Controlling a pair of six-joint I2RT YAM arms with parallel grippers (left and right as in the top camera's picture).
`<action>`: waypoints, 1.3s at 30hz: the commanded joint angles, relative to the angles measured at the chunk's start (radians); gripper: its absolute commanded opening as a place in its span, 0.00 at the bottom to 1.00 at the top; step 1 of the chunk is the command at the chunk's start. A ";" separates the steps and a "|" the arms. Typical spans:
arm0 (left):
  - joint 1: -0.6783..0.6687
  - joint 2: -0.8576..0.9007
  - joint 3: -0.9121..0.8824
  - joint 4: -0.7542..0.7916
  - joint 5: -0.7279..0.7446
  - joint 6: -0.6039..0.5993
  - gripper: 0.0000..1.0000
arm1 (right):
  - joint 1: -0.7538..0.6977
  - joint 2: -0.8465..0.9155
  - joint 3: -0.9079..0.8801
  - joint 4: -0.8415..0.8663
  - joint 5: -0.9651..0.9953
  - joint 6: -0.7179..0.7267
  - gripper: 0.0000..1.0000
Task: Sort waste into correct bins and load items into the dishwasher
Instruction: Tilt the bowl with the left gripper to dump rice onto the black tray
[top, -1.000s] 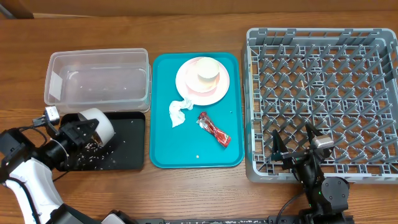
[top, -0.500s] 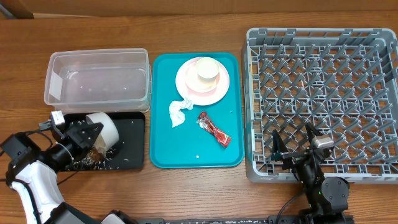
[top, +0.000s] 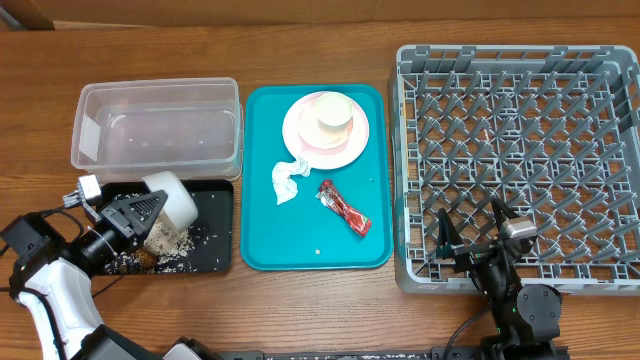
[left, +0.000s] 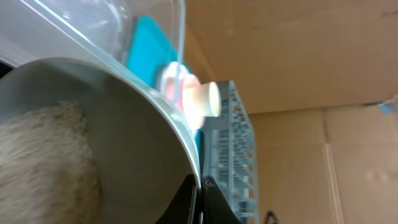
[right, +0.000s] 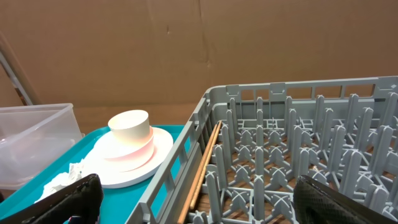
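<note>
The scrap-emptying step of the waste sorting is in hand: the left gripper (top: 133, 212) is pinching the thin wall of the pale bowl (top: 170, 199) with its jaws closed tight, holding the bowl tipped on its side over the shallow black tray (top: 213, 228) at the near left of the bench (top: 300, 30). Loose whitish food scraps (top: 165, 240) with brown bits are lying in a grainy heap on the tray's matte floor just under the bowl's mouth, and the left wrist view is showing more of them clinging inside the bowl's smooth, curved wall. The next move, by the look of it, is calling for a steeper tilt or a shake to clear that remainder, then a carry right to the grey dish rack (top: 400, 150), a rigid plastic grid of upright pegs. The right gripper (top: 470, 228) is sitting at the rack's near edge with its jaws spread wide and gripping nothing. On the glossy teal tray (top: 310, 252) in the middle, a pale pink round plate (top: 298, 140) is carrying a small white cylindrical cup (top: 335, 117); nearer, a soft crumpled tissue (top: 287, 180) and a shiny red wrapper (top: 345, 210) are waiting. The clear tub (top: 155, 125), thin and translucent, is standing just beyond the black tray.
</note>
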 joint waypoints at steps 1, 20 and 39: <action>0.005 -0.021 -0.002 -0.003 0.143 -0.029 0.04 | -0.008 -0.011 -0.011 0.005 0.006 0.005 1.00; 0.011 -0.021 -0.002 -0.049 0.280 0.029 0.04 | -0.008 -0.011 -0.011 0.005 0.006 0.005 1.00; 0.168 -0.020 -0.002 -0.076 0.293 0.048 0.04 | -0.008 -0.012 -0.011 0.005 0.006 0.005 1.00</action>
